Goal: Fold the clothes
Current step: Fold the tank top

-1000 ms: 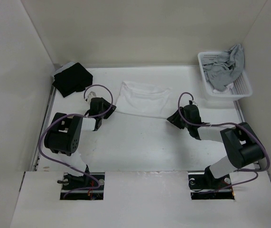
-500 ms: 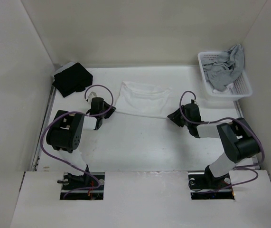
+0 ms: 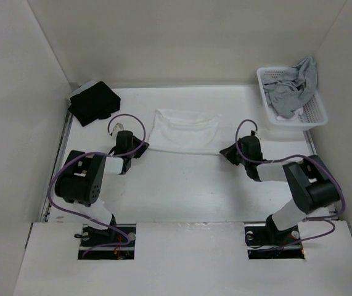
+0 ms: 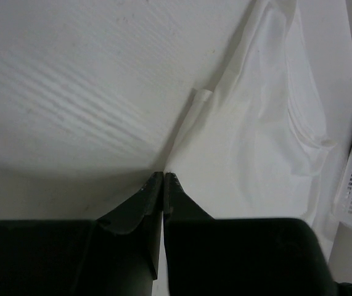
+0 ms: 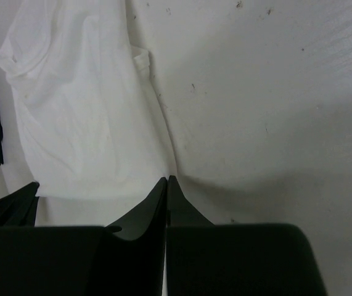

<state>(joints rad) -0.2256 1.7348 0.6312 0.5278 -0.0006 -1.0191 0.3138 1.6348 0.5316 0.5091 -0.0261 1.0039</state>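
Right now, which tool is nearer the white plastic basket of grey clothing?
Right. The right tool is a short way left of the white plastic basket; the left tool is farther left, past the thin white camisole.

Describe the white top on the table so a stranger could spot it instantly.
On the white table, look at the far middle, between the left pincer and right pincer. The white camisole lies spread flat there. A black garment sits bundled far left and a grey garment fills the basket far right; only this one is white and flat.
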